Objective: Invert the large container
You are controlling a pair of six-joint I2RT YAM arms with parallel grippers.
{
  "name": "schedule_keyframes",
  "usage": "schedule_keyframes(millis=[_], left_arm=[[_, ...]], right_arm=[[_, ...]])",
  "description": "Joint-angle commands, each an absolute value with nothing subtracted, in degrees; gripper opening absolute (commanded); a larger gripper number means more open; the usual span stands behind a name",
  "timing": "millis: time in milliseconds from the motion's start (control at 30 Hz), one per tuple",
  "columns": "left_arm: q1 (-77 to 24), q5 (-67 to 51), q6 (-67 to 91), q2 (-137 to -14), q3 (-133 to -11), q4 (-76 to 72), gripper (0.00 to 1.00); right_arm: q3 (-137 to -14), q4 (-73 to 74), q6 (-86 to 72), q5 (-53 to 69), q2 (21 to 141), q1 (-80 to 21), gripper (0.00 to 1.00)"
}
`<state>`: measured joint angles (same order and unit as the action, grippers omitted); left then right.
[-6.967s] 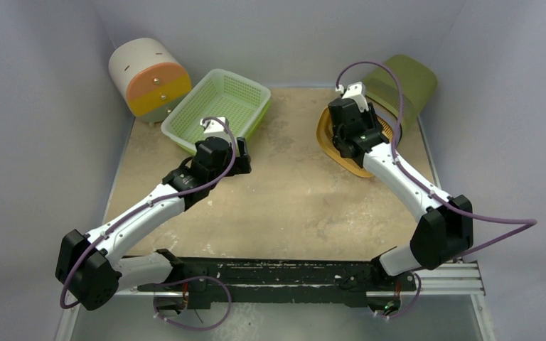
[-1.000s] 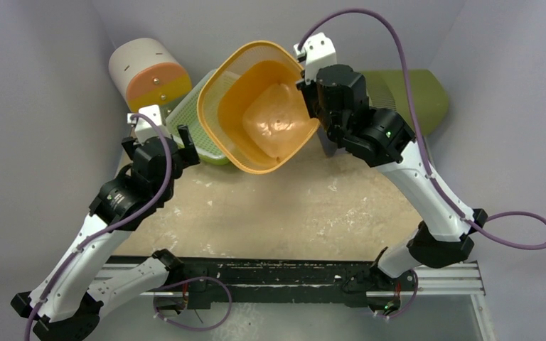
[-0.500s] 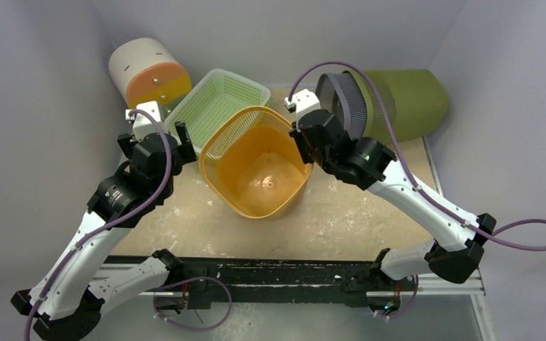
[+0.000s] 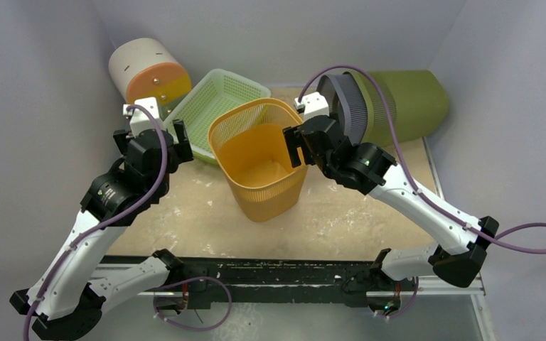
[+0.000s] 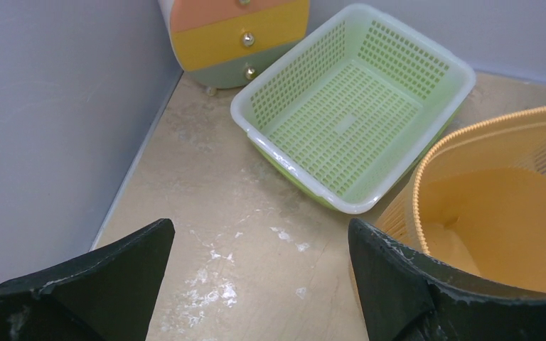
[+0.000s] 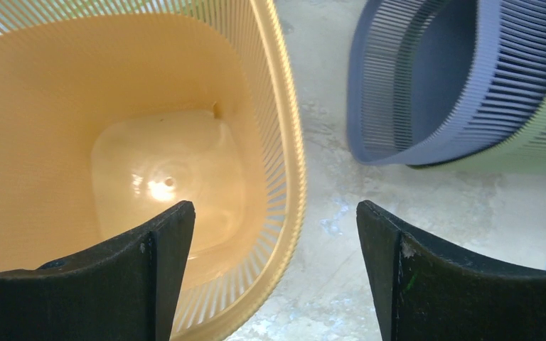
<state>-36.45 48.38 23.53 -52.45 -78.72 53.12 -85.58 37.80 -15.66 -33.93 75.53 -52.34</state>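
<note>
The large container (image 4: 259,170) is an orange slatted bin standing on the table with its mouth up. It also shows at the right edge of the left wrist view (image 5: 498,213). My right gripper (image 4: 293,147) is open and straddles the bin's right rim, one finger inside and one outside, neither touching it. The right wrist view looks down into the bin (image 6: 114,142), its rim running between the right gripper's (image 6: 274,213) spread fingers. My left gripper (image 4: 151,138) hangs open left of the bin. Only bare table lies between the left gripper's (image 5: 257,234) fingers.
A light green mesh basket (image 4: 217,106) (image 5: 355,106) sits just behind the bin. A rounded cabinet with orange and yellow drawers (image 4: 149,78) (image 5: 238,28) lies at the back left. At the back right, a grey slatted bin (image 4: 352,103) (image 6: 434,92) lies inside an olive bin (image 4: 412,99).
The right gripper brought the orange bin down from the air, set it upright on the table and opened off its rim. The left arm moved up and to the left.
</note>
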Motion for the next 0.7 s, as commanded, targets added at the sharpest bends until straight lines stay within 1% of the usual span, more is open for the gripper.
schedule_keyframes(millis=[0, 100, 167, 333, 533, 667], left_arm=[[-36.6, 48.4, 21.5, -52.5, -85.2, 54.2, 0.89], [-36.6, 49.3, 21.5, -53.2, -88.6, 56.4, 0.89], [-36.6, 50.2, 21.5, -53.6, -91.0, 57.9, 0.89], [-36.6, 50.9, 22.0, -53.7, -95.0, 59.7, 0.89], [-36.6, 50.9, 23.3, -52.8, -93.9, 60.2, 0.89], [-36.6, 50.9, 23.6, -52.5, -93.4, 60.3, 0.89]], right_arm=[[-91.3, 37.2, -13.6, -40.8, 75.6, -52.4, 0.86], [-96.8, 39.3, -10.8, -40.4, 76.3, -52.5, 0.86], [-101.4, 40.9, -8.8, -39.0, 77.2, -52.7, 0.88], [-109.3, 44.4, -4.1, -30.1, 81.2, -56.5, 0.81], [-106.8, 41.6, -3.0, -26.1, 85.4, -68.2, 0.79], [-106.0, 40.2, -4.5, -25.2, 87.6, -73.3, 0.76]])
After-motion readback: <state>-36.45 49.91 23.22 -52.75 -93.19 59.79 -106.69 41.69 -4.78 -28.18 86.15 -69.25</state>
